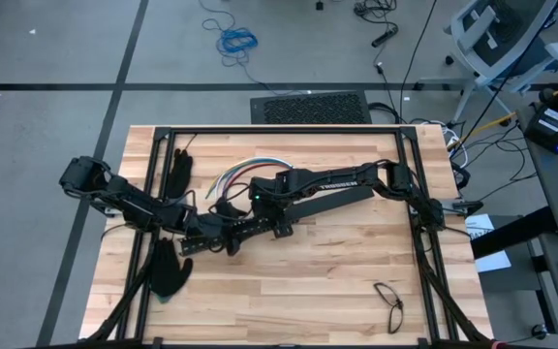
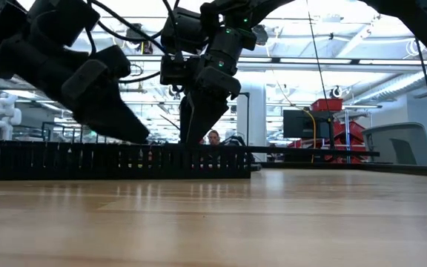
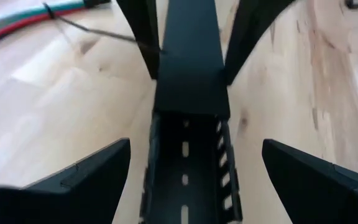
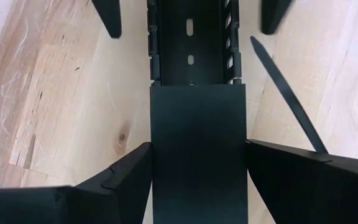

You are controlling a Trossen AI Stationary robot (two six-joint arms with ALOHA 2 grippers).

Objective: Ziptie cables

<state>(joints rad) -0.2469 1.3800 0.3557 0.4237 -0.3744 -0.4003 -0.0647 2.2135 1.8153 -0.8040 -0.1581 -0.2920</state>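
A long black slotted bar [image 1: 260, 228] lies slantwise on the wooden table, and a flat black cover [image 4: 197, 162] lies over its far part. My left gripper [image 3: 196, 149] is open, one finger on each side of the bar's uncovered channel [image 3: 185, 168], touching neither wall. My right gripper [image 4: 197, 146] comes down on the cover. The cables [image 1: 245, 174], red, blue, white and green, lie curved just beyond the bar. A thin dark ziptie [image 3: 98, 30] sticks out from the cables [image 3: 17, 25] toward my right gripper's finger [image 3: 145, 37]; whether they touch I cannot tell. My right gripper pinches the cover by its two long edges [image 4: 153, 155], close to the cover's end over the open channel. Its fingers [image 4: 278, 180] slant steeply down from above and lie across the bar. The cover sits flat on the slotted bar [image 2: 110, 159], which rests on the table.
Two black gloves lie left of the bar, one far [image 1: 178, 170] and one near [image 1: 170, 271]. A pair of glasses [image 1: 390, 305] lies at the near right. A black frame [image 1: 279, 129] runs along the table's far edge and sides. Bare wood [image 1: 308, 281] fills the near middle.
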